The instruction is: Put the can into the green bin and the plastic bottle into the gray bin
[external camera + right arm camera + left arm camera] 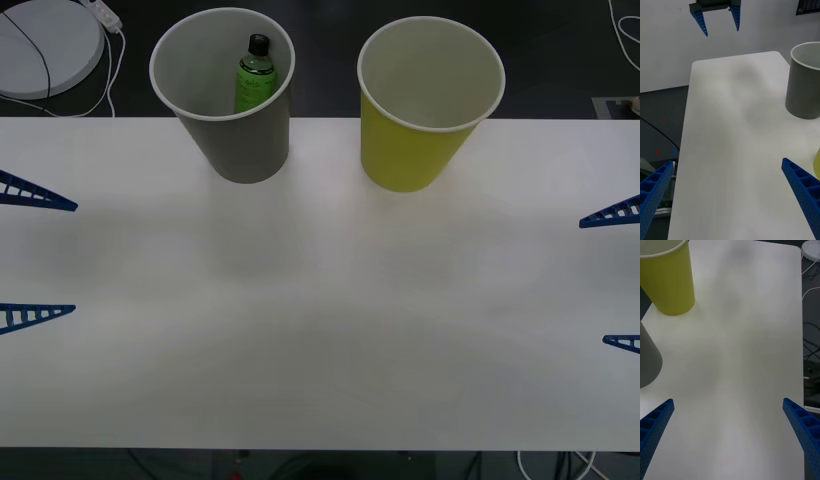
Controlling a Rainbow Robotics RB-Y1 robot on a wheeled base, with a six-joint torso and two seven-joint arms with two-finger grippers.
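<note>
The gray bin (pixel 240 110) stands at the back of the white table, left of centre, with the plastic bottle (pixel 255 75) upright inside it, black cap up. To its right stands the green bin (pixel 425 120), its pale inside showing nothing. The can is out of view. My left gripper (pixel 35 253) hovers open at the table's left edge, nothing between its fingers. Open and holding nothing as well, my right gripper (pixel 615 278) is at the right edge. The right wrist view shows the gray bin (pixel 805 86) and the left gripper (pixel 718 20) far across. The left wrist view shows both the green bin (pixel 672 281) and the gray bin (pixel 647 356).
A bare white tabletop (pixel 320 320) stretches between the two grippers and in front of the bins. A round white disc (pixel 45 45) with a cable lies on the dark floor behind the table's left end. More cables trail beside the table (pixel 810 333).
</note>
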